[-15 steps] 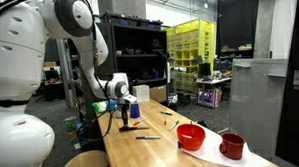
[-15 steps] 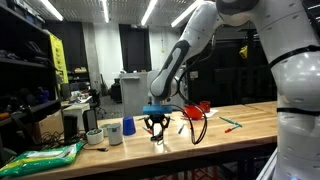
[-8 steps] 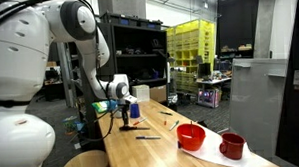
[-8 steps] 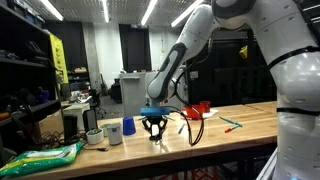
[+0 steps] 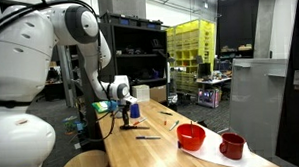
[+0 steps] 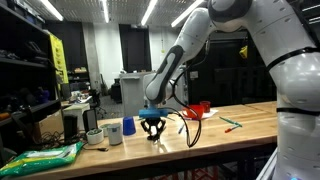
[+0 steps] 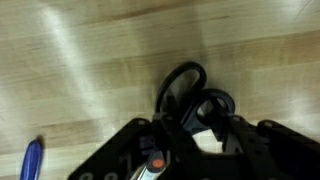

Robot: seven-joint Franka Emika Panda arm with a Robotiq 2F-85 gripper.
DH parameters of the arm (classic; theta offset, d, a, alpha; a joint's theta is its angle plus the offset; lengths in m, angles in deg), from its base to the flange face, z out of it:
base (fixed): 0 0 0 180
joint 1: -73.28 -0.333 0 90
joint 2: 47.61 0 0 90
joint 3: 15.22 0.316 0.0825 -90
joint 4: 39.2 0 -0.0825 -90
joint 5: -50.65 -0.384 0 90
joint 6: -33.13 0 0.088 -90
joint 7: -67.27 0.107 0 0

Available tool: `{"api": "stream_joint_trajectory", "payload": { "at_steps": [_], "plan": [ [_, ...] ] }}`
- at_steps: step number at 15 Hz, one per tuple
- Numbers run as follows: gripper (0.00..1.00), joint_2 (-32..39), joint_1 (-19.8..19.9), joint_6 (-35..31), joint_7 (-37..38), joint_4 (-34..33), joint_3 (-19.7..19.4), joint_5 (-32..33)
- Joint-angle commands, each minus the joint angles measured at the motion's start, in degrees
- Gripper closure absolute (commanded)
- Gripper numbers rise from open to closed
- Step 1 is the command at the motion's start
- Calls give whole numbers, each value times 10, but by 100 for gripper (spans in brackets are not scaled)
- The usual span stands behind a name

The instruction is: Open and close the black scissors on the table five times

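Note:
The black scissors (image 7: 195, 98) lie on the pale wood table (image 7: 80, 70), their two handle loops in the middle of the wrist view. My gripper (image 7: 200, 128) reaches down over them, and its dark fingers (image 7: 163, 128) sit against the outer sides of the loops. The blades are hidden under the gripper. In both exterior views the gripper (image 5: 127, 122) (image 6: 152, 130) stands straight down at the table top (image 5: 157, 153) (image 6: 240, 135), near the end with the cups. The scissors show as a dark shape under it in the first of these views.
A blue pen (image 7: 30, 160) lies close to the gripper. A blue cup (image 6: 128, 127) and white cups (image 6: 111, 133) stand beside it. A red bowl (image 5: 191, 137) and red mug (image 5: 232, 145) sit on a white sheet farther along. A dark pen (image 5: 146, 138) lies mid-table.
The gripper has shifted very slightly at the table top over the last second. Nothing else has moved.

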Motion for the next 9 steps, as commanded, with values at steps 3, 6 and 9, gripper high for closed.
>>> {"api": "stream_joint_trajectory", "payload": {
  "at_steps": [3,6,9],
  "plan": [
    [59,7,-12,10,-11,-8,-13,-8],
    [35,3,-12,10,-11,-5,-13,-9],
    [18,1,-10,9,-14,-3,-14,-11]
  ]
}}
